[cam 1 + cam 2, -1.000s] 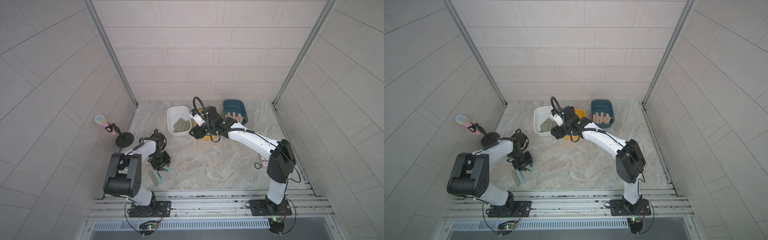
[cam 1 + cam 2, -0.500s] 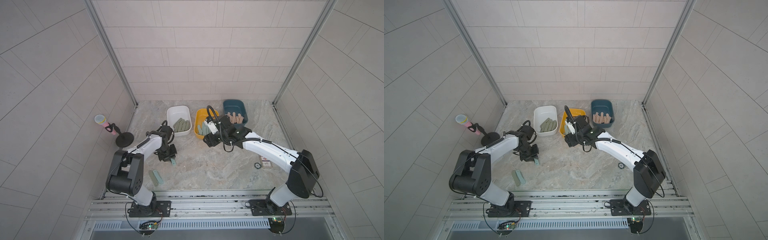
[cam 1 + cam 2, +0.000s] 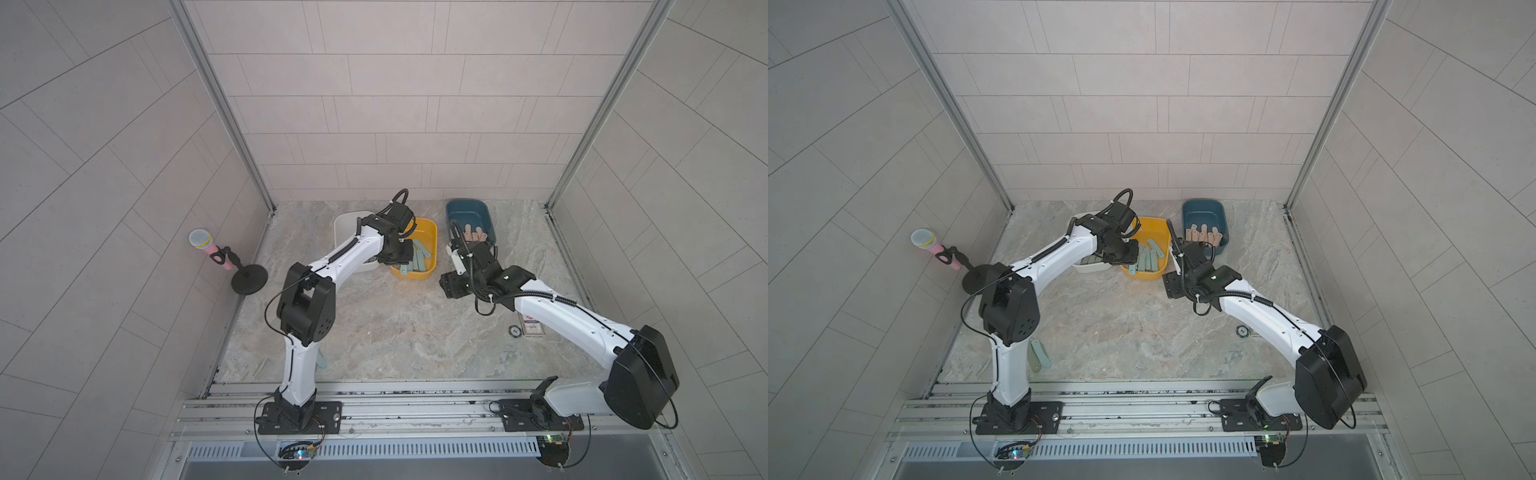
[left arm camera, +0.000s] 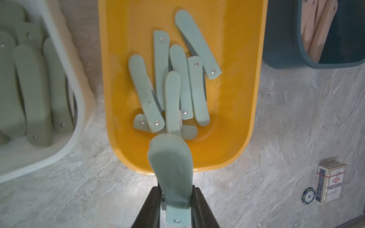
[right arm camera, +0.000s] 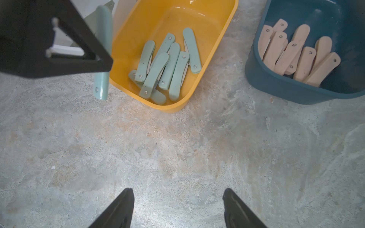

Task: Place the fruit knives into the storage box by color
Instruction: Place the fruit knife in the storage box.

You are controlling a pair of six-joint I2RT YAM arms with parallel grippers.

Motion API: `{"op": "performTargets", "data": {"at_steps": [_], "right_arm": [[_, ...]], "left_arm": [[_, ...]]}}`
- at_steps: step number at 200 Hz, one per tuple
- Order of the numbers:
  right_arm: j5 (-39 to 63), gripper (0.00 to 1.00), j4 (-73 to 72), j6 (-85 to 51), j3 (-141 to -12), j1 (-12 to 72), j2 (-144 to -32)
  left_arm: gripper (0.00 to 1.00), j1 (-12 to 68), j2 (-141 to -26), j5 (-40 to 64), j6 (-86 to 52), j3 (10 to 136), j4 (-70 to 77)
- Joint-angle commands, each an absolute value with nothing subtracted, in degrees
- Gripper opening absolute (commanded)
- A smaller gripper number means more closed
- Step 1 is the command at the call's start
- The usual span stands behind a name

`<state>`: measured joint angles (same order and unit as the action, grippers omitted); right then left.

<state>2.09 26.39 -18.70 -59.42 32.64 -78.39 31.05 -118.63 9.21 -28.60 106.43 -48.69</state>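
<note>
My left gripper [image 4: 176, 190] is shut on a light teal fruit knife [image 4: 170, 158], which sticks out over the near rim of the yellow box [image 4: 256, 88]. Several teal knives [image 4: 177, 83] lie inside that box. The white box [image 4: 79, 102] holds olive-green knives [image 4: 33, 88], and the dark blue box [image 5: 276, 86] holds peach ones [image 5: 302, 57]. My right gripper [image 5: 178, 194] stands open over bare table, in front of the yellow and blue boxes. Two loose knives [image 3: 1040, 353], one teal and one olive, lie beside the left arm's base.
A pink microphone [image 3: 205, 245] on a black stand sits at the left wall. A small card box [image 4: 329, 183] and a round black disc [image 4: 308, 195] lie on the table at the right. Tiled walls close in the marble table.
My left gripper closed on the teal knife at the near left and carried it to the yellow box. My right arm drew back from the boxes toward the right.
</note>
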Motion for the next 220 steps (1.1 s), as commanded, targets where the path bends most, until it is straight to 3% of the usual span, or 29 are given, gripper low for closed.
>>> {"op": "performTargets", "data": {"at_steps": [1,31,43,74,87,110,154,187,220], "right_arm": [[1.75,0.74,26.55,-19.27,-58.81,32.35,-77.39],[2.16,0.74,27.01,-18.83,-58.45,32.08,-76.83],[2.44,0.75,27.48,-18.65,-58.23,32.03,-76.5],[2.8,0.78,26.75,-18.83,-56.26,31.99,-75.25],[2.9,0.78,26.93,-18.73,-56.25,31.99,-75.27],[4.21,0.79,26.9,-18.64,-55.4,32.08,-74.77],[6.89,0.83,23.99,-19.06,-50.37,32.58,-73.51],[7.99,0.84,23.12,-19.27,-49.75,33.96,-74.5],[8.27,0.85,23.72,-19.16,-50.27,34.8,-74.68]], "left_arm": [[0.06,31.76,-123.23,6.29,-26.98,113.18,-52.61],[0.1,31.87,-129.64,4.59,-26.47,119.3,-55.09],[0.16,32.0,-130.25,4.46,-26.46,119.87,-55.55],[0.61,33.38,-126.84,3.37,-26.32,120.12,-56.12],[0.69,33.73,-124.24,2.28,-26.94,120.37,-57.82],[0.7,34.19,-114.86,-0.09,-30.0,111.7,-57.82],[0.7,32.56,-90.27,-8.79,-37.52,76.52,-55.16],[0.69,22.78,-79.33,-6.41,-41.2,54.47,-50.8],[0.66,11.13,-77.32,-1.52,-41.22,44.44,-45.38]]}}
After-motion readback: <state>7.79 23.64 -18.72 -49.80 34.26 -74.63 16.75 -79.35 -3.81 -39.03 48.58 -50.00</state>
